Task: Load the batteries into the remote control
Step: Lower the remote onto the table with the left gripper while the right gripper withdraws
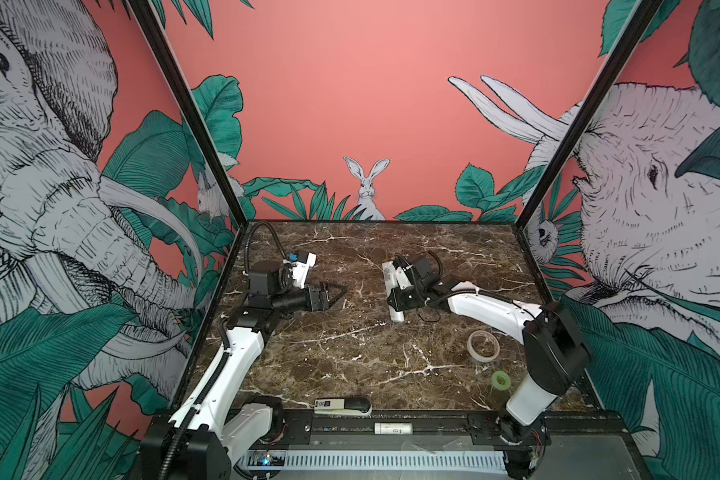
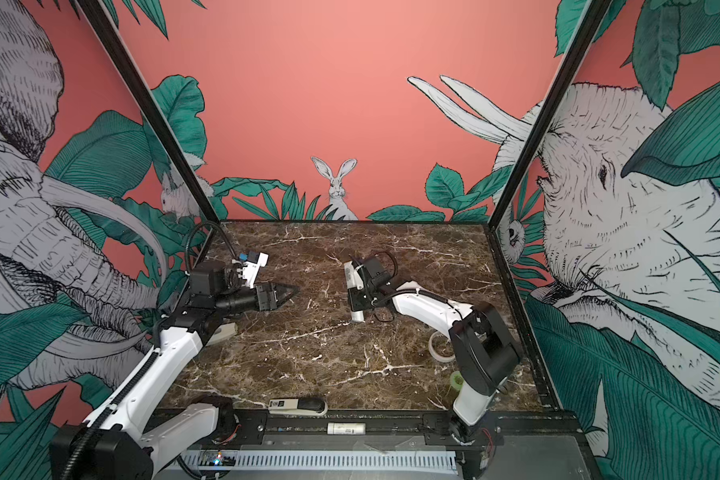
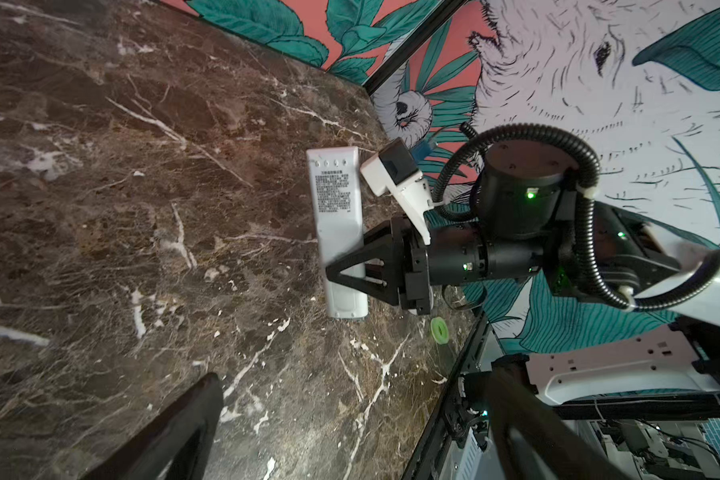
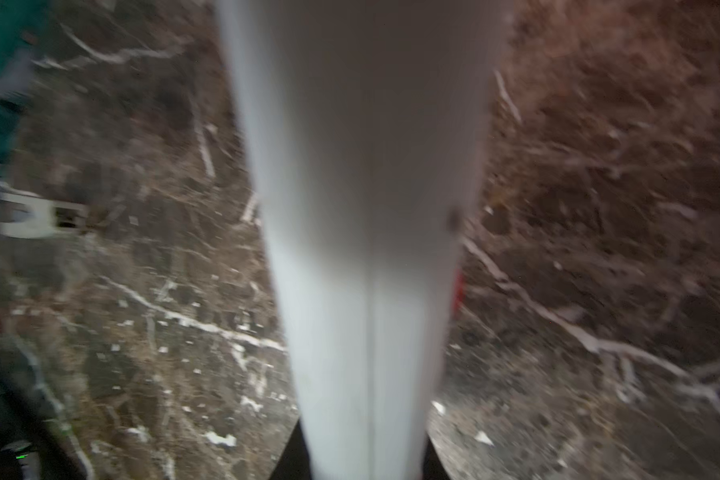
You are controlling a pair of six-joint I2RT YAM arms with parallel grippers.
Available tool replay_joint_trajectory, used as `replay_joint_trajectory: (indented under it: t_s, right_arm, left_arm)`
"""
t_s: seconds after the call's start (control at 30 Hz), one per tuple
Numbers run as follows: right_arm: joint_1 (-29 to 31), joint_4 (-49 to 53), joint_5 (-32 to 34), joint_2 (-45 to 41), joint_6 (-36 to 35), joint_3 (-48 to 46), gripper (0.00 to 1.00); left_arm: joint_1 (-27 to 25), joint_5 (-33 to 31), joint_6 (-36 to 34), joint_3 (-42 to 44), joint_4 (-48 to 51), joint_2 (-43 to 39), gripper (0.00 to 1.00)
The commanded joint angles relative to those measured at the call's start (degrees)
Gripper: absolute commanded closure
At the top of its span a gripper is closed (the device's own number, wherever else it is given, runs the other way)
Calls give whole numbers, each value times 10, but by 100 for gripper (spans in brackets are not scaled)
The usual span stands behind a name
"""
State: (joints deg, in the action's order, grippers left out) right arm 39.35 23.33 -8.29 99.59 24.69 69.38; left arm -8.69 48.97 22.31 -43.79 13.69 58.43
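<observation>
Remote control (image 4: 358, 208): smooth white plastic bar, printed back showing, long axis crosswise to the right gripper (image 3: 344, 270) clamping it. Left gripper (image 1: 341, 292) gapes wide, empty.

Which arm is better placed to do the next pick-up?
Left. The left gripper is open and empty; the right gripper is shut on the remote control, so it is occupied.

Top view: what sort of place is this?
Probably a robot test booth: a left arm and right arm mounted at a marble table, jungle-print panels boxing it in, props like a stapler and tape roll.
</observation>
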Motion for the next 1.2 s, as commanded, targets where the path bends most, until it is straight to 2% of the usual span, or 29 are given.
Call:
replay_joint_trajectory:
  t_s: [0.0,0.2,0.37,0.47,0.53,0.7,0.87,0.97,1.07,1.17]
  right_arm:
    - [11,147,105,43,-27,52,86]
    - [39,264,192,133,-21,154,86]
    - [64,320,246,186,-1,211,86]
    - [81,347,252,220,7,248,76]
    - [93,345,246,233,9,261,65]
    - [105,317,210,233,14,268,48]
    - [100,257,158,187,11,234,41]
    - [83,208,99,142,3,191,38]
    - [55,123,29,70,-16,115,35]
    - [23,79,3,2,-53,62,29]
  left_arm:
    - [0,-17,-36,-5,38,-9,0]
    - [0,-8,-35,-7,32,-12,0]
    - [0,-5,-31,-6,24,-12,0]
    - [0,-3,-31,-5,21,-14,1]
    - [0,-3,-30,-4,18,-18,0]
    - [0,-2,-27,-3,14,-22,0]
    - [-1,-8,-24,0,10,-27,0]
    - [0,-15,-19,3,7,-25,0]
    - [1,-21,-15,5,2,-20,0]
    - [0,-54,-11,10,-4,-12,0]
